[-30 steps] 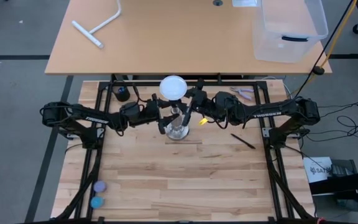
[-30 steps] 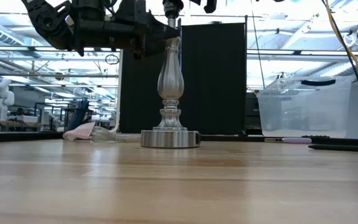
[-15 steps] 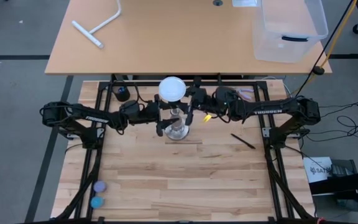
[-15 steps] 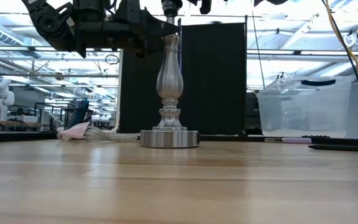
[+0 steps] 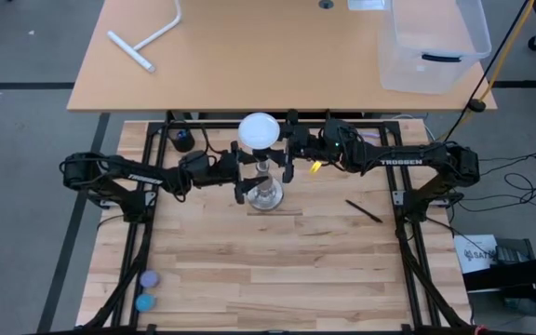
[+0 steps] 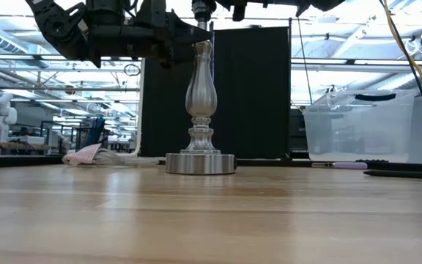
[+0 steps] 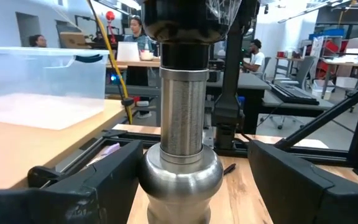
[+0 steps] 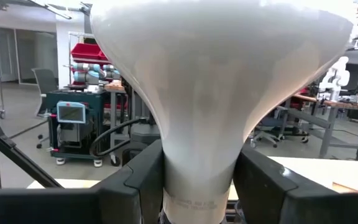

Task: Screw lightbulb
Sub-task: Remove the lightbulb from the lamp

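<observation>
The lightbulb [image 8: 197,93] is showing smooth matt white, the metal post [image 7: 181,124] is gleaming as polished steel with a finely ribbed sleeve under a glossy black top, and the table [image 5: 277,270] is looking like pale planked wood.

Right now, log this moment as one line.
right gripper: shut on lightbulb neck | left gripper: open around lamp post | bulb over socket

High cam overhead; low cam table-level; wrist cams close; all but right wrist cam share lamp post [image 6: 200,95].
</observation>
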Action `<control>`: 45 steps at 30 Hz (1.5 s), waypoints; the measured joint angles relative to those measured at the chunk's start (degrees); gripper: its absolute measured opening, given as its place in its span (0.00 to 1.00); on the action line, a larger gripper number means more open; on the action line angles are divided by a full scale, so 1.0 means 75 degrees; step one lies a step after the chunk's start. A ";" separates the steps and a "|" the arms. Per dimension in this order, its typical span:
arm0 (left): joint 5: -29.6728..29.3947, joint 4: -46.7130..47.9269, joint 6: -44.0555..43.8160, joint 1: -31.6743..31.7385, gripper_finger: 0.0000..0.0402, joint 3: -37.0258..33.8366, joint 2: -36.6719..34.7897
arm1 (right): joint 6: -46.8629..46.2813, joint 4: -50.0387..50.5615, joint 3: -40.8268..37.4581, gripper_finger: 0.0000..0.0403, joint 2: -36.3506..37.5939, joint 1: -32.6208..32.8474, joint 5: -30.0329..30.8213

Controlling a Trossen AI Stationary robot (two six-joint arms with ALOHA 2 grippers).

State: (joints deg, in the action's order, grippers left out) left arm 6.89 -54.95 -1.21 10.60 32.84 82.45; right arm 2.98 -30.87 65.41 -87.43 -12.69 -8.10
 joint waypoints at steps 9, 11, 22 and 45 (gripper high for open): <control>-0.0107 0.0538 0.0035 -0.0029 0.72 0.0015 -0.0950 | 0.0531 0.0782 -0.0010 0.44 0.0420 -0.0016 0.0082; -0.0174 0.0825 0.0038 -0.0040 0.72 0.0012 -0.1277 | 0.0627 0.0942 -0.0016 0.45 0.0481 -0.0014 0.0081; -0.0538 0.0750 0.0628 -0.0097 0.72 0.0012 -0.2787 | 0.0935 0.1428 -0.0041 0.45 0.0712 -0.0003 0.0076; -0.0627 0.2920 0.0626 0.0211 0.33 0.1798 -0.2911 | 0.1999 0.3370 -0.0025 0.36 0.2374 0.0617 0.0508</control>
State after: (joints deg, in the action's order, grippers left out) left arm 2.18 -33.05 3.48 12.19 46.33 60.62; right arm 17.97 -5.59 65.22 -69.62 -8.06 -4.28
